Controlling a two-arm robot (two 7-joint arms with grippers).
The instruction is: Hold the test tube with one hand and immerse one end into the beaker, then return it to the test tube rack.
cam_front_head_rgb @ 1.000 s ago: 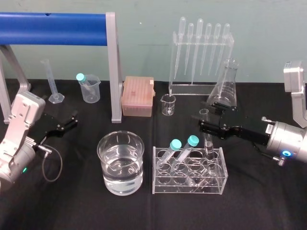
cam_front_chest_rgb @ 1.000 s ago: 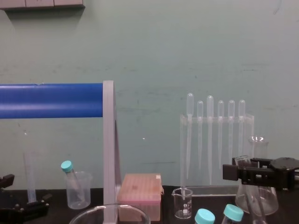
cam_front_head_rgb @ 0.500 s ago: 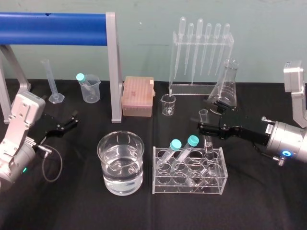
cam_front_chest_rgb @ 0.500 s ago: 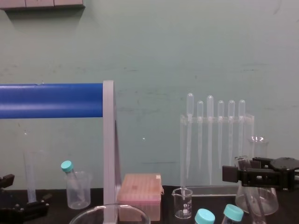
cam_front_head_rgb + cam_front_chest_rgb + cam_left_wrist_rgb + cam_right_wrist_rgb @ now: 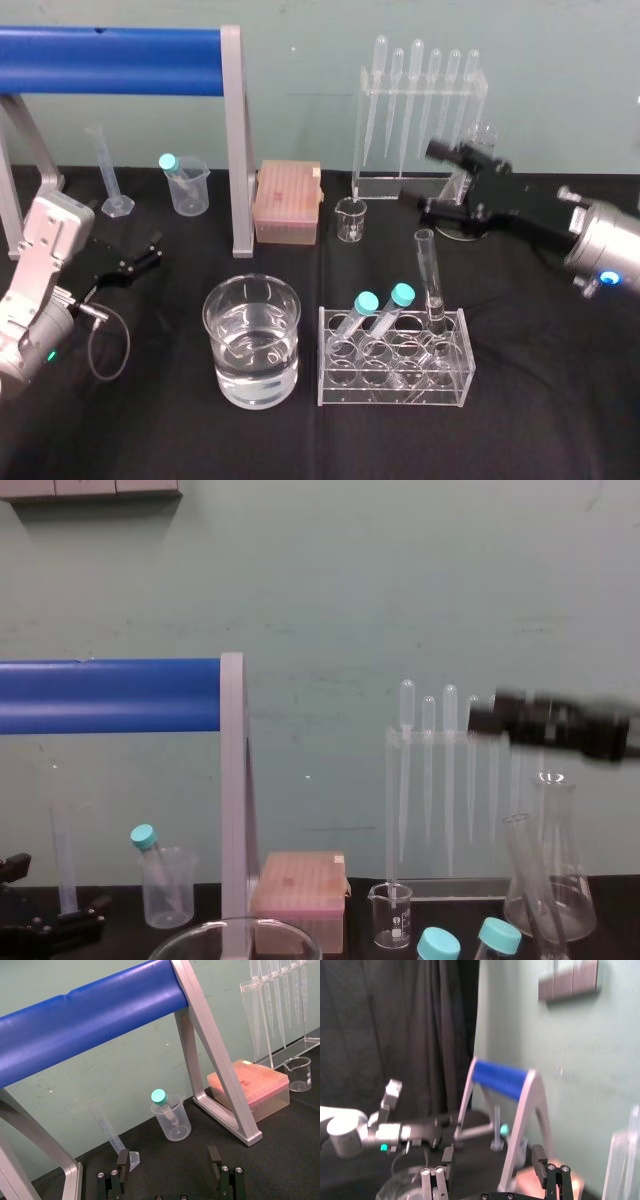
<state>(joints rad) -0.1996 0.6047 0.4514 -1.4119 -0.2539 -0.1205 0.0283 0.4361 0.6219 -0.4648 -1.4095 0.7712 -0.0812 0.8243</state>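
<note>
Test tube upright in right-end hole of rack, free of any grip. Right hand raised behind rack, fingers spread wide, empty, in front of flask and pipette stand. Two teal-capped tubes slanted in rack alongside. Beaker, part-filled with water, just left of rack. Left hand parked far left, fingers apart.

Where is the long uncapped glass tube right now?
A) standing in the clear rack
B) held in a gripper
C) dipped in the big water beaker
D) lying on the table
A: the test tube stands in the test tube rack, with the open right gripper apart from it, up by the pipettes.
</note>
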